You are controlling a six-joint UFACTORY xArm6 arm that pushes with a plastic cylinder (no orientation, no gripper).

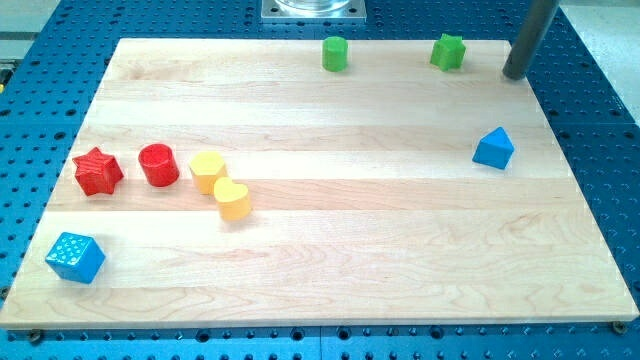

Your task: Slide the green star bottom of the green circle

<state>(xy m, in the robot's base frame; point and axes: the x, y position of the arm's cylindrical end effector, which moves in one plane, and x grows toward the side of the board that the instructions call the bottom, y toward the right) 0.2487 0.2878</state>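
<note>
A pale wooden desk (pixel 320 250) with visible grain sits on a blue perforated metal base (pixel 600 110). The small green star block (pixel 449 51) lies near the view's top edge, right of the green circle block (pixel 335 53), with bare wood between them. The dark rod's tip (pixel 514 74) rests just right of the star, apart from it. There is no claw. A blue triangular block (pixel 494 148) lies below. At the view's left sit a red star (pixel 98 171), red cylinder (pixel 158 164), yellow hexagonal block, yellow heart (pixel 232 198) and speckled blue cube (pixel 75 257).

Pale, smooth wooden board (pixel 330 250) with visible grain lies on a blue perforated metal table (pixel 600 110); the rod (pixel 530 35) looks matt grey.
</note>
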